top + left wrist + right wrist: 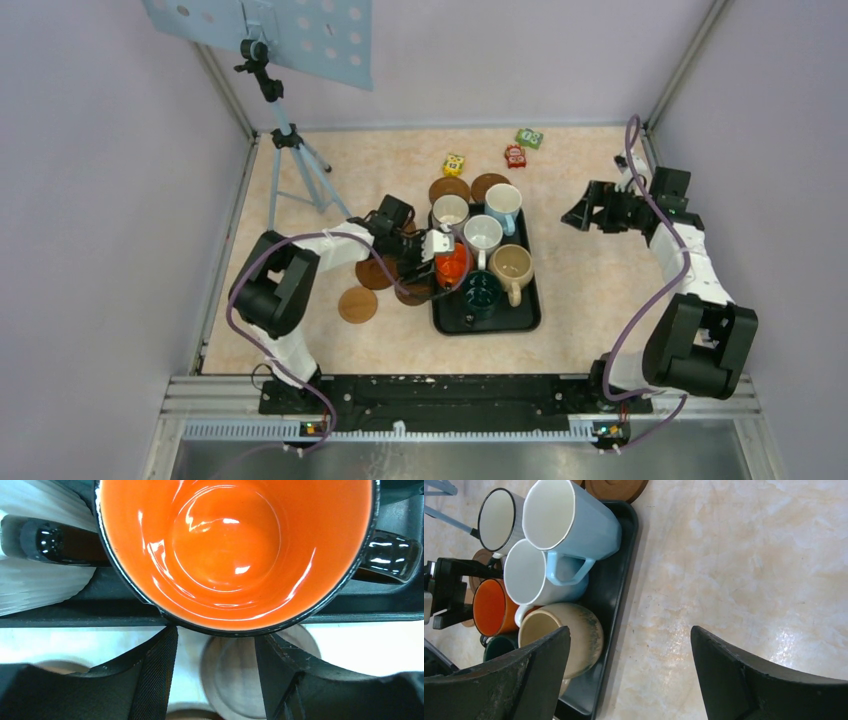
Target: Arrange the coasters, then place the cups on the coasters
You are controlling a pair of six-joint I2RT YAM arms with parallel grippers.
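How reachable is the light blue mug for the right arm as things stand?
Probably yes. The light blue mug stands at the tray's far right corner, the side nearest the right end effector, which hovers open over bare table with nothing between them.

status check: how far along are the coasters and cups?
Done: little. Coasters lie on the table, four left of the tray, two behind it; I count six, in no neat layout. In hand: left gripper, jaws apart, at the orange mug, nothing gripped. Right gripper open, off to the side. Left: all six mugs sit in the tray, none on a coaster.
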